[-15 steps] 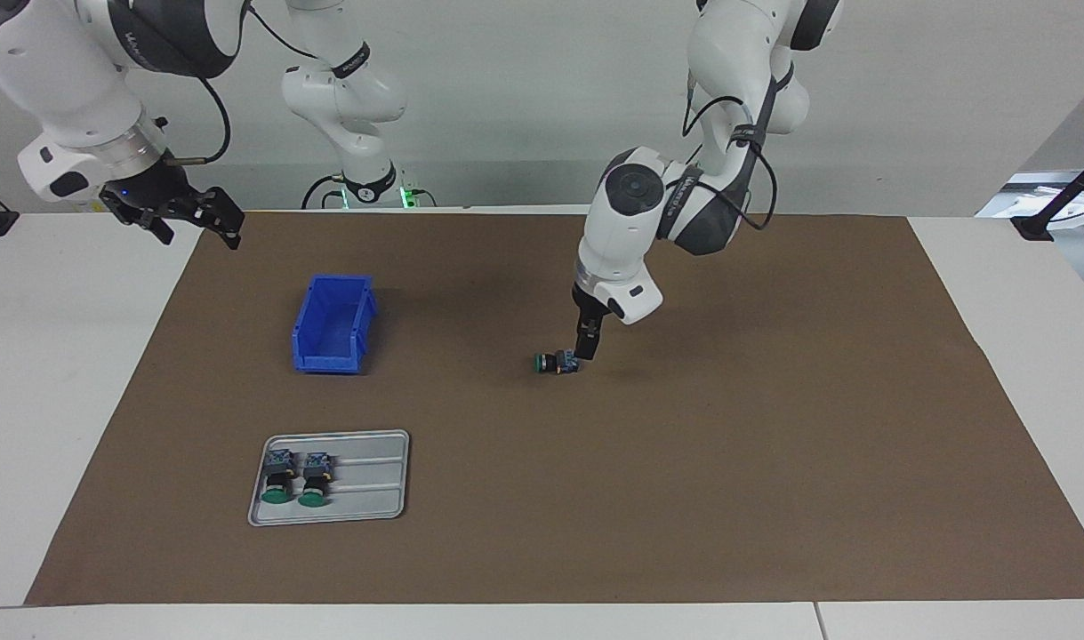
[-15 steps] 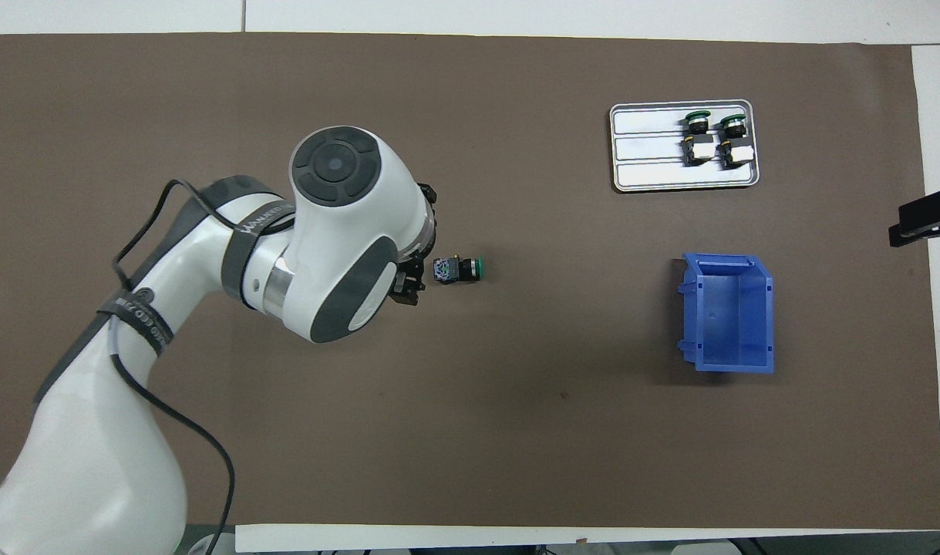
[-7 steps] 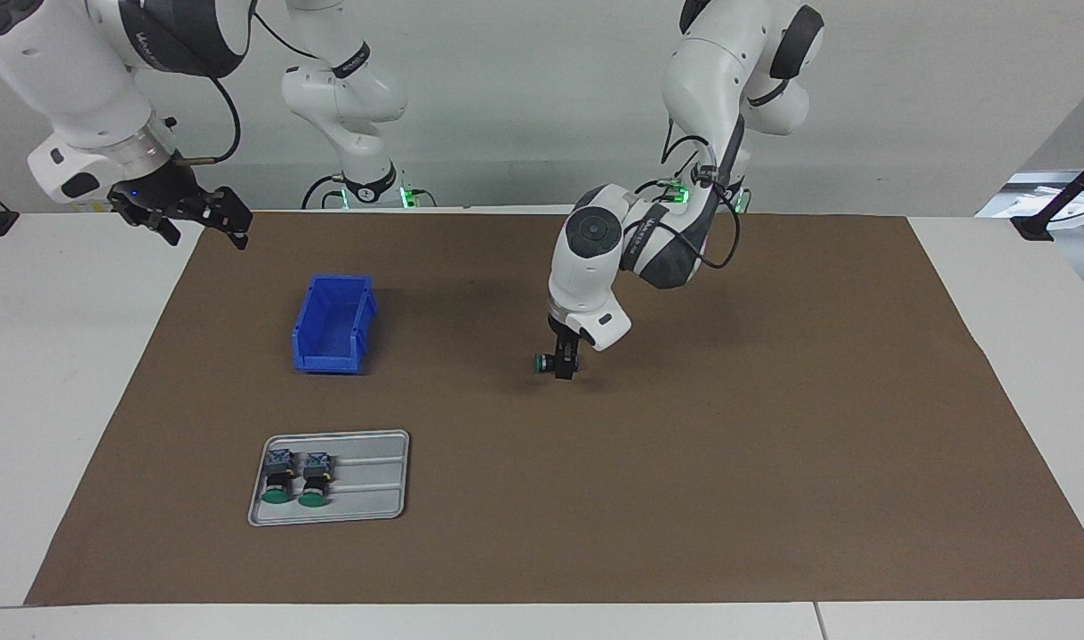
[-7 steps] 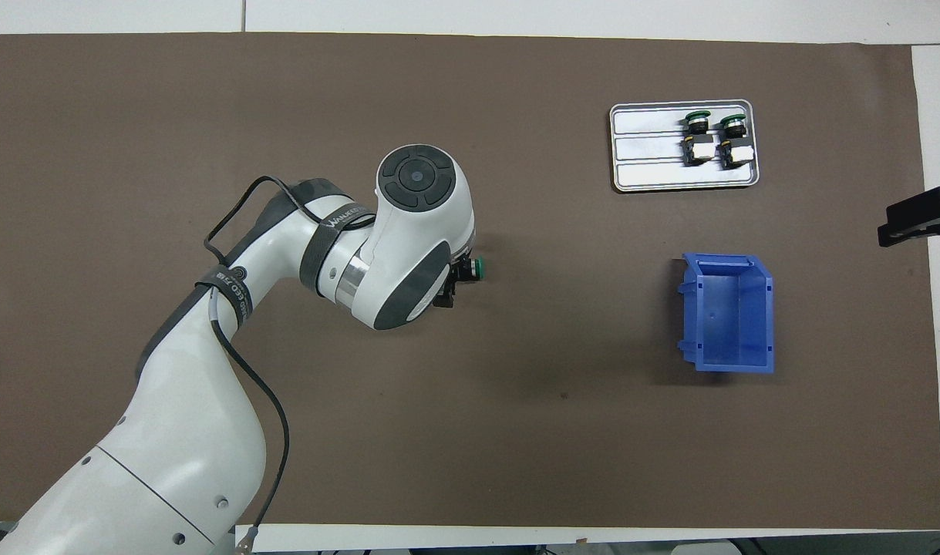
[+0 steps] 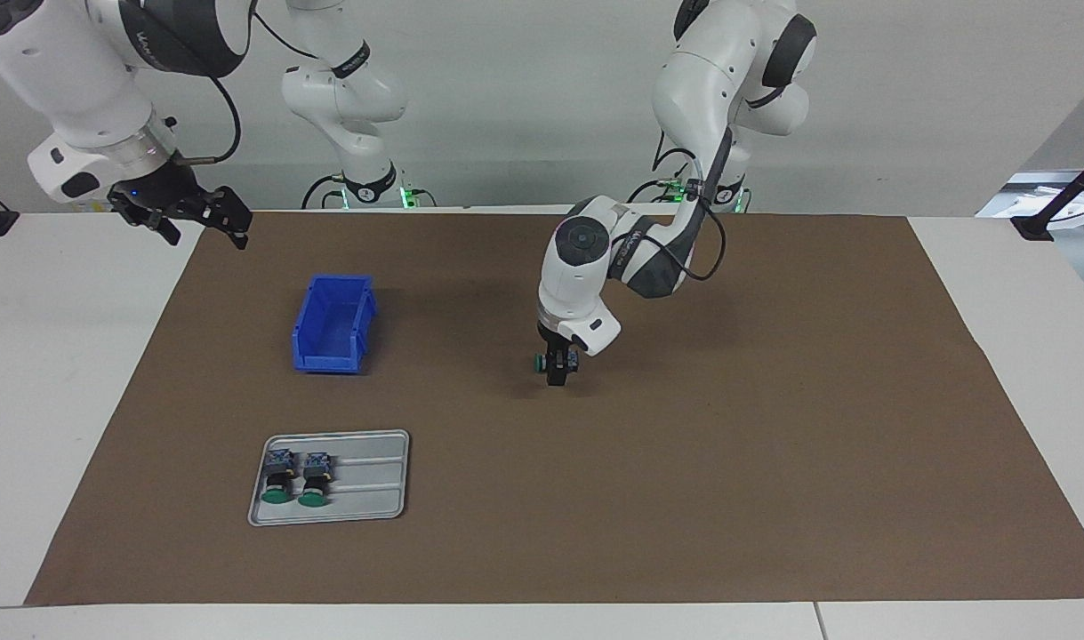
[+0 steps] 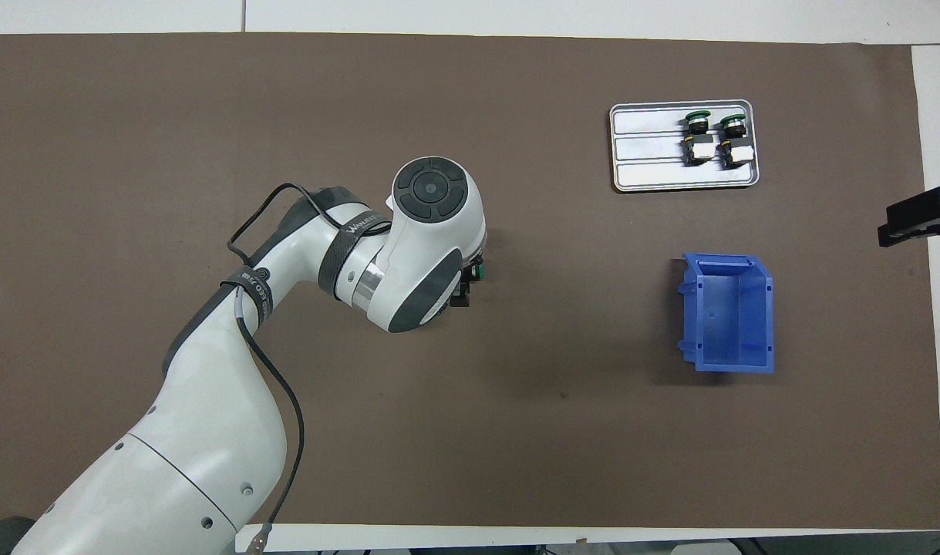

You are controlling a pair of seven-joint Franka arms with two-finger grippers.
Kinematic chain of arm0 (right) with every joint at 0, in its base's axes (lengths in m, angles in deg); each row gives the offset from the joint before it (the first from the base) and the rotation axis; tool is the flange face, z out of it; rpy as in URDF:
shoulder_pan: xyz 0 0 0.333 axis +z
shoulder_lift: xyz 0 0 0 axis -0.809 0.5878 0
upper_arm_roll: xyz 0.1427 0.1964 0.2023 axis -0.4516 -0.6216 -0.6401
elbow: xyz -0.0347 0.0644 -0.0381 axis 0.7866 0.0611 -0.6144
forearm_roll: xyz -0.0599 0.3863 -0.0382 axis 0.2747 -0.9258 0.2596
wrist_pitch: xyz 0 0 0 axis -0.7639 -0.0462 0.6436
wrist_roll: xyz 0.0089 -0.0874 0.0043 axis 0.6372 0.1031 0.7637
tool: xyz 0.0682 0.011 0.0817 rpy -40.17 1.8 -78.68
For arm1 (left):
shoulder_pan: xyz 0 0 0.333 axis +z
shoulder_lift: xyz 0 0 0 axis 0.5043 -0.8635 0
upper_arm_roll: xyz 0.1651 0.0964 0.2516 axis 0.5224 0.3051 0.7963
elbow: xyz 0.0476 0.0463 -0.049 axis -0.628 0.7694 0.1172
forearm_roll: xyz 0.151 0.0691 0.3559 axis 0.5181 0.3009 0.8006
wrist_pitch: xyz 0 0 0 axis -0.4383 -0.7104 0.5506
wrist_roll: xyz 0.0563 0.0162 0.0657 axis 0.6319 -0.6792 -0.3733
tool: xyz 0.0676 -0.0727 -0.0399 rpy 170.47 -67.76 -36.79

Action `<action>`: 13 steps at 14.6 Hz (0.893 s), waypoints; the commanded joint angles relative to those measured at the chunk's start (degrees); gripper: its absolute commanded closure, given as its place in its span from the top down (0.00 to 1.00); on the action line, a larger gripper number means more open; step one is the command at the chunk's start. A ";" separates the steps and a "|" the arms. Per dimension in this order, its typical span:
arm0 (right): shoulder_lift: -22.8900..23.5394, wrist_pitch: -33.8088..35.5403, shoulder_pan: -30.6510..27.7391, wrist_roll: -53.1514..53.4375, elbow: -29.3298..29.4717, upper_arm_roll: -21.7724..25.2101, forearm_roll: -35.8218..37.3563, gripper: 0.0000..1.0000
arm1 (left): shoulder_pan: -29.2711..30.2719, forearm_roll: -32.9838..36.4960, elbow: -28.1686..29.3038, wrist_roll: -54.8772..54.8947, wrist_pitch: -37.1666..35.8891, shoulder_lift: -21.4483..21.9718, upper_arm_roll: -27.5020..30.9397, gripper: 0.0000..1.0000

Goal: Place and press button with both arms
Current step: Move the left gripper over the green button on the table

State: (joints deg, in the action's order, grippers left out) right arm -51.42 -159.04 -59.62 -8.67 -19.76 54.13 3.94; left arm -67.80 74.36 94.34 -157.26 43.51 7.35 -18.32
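- Green-capped, the button (image 5: 542, 361) lies on its side on the brown mat (image 5: 773, 444) near the middle of the table (image 5: 61, 373), cap turned toward the right arm's end.
- Down over it stands the left end effector (image 5: 557, 373), fingers pointing at the mat and straddling the blue-grey rear block; only the cap shows past the wrist in the overhead view.
- Whether those fingers have pinched the button or merely bracket it, I cannot tell.
- My reading: the step in hand is securing the button so it can be placed and then pressed.
- To do that well, the fingers should close squarely on the block or collar, not on the round cap, which would likely roll out of the grip.
- Closing gently matters, since a small part lying loose on a mat will probably skid if one finger meets it first.
- A short lift first would show whether the grip is true.
- Away from this, the right end effector (image 5: 186, 216) waits in the air over the middle of the mat's edge at its own end of the table, fingers spread.
- Two more buttons (image 5: 294, 478) lie side by side in the grey tray (image 5: 373, 480); the blue bin (image 5: 333, 322) sits nearer to the robots than the tray.
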 commanded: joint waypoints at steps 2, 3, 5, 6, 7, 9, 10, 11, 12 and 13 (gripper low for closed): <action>-1.15 0.35 -0.53 -1.05 -1.20 -0.33 -0.07 0.99 | -1.68 0.01 -0.40 -1.92 1.25 -1.15 0.81 0.89; -1.15 0.35 -0.53 -1.05 -1.20 -0.33 -0.07 0.99 | -1.68 0.01 -0.31 -1.92 1.42 -1.41 0.81 0.87; -1.15 0.35 -0.44 -1.05 -1.20 -0.33 -0.07 0.99 | -1.68 -0.07 -0.57 -1.92 1.25 -1.67 0.81 0.75; -1.15 0.35 -0.44 -1.05 -1.20 -0.33 -0.07 0.99 | -1.77 0.01 -0.49 -1.92 1.68 -1.67 0.81 0.66; -1.24 0.35 -0.44 -1.05 -1.20 -0.33 -0.07 0.99 | -1.77 0.01 -0.49 -1.92 1.25 -1.67 0.73 0.58; -1.15 0.35 -0.53 -1.05 -1.20 -0.33 -0.07 0.99 | -1.85 0.01 -0.40 -1.92 1.25 -1.67 0.73 0.45; -1.24 0.35 -0.45 -1.05 -1.20 -0.33 -0.07 0.99 | -1.86 0.01 -0.40 -2.10 1.34 -1.67 0.73 0.36; -1.24 0.35 -0.44 -1.05 -1.20 -0.33 0.01 0.99 | -1.86 0.01 -0.49 -2.19 1.60 -1.67 0.73 0.32; -1.24 0.35 -0.44 -1.05 -1.20 -0.33 -0.07 0.99 | -1.94 0.01 -0.49 -2.10 1.51 -1.67 0.73 0.30; -1.24 0.35 -0.44 -1.05 -1.20 -0.33 -0.07 0.99 | -1.94 0.01 -0.40 -2.19 1.60 -1.59 0.73 0.27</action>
State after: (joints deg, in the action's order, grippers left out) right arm -51.42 -159.04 -59.62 -8.67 -19.76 54.13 3.94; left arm -68.87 74.36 94.35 -158.52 44.27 6.19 -18.31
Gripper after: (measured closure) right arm 0.009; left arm 0.670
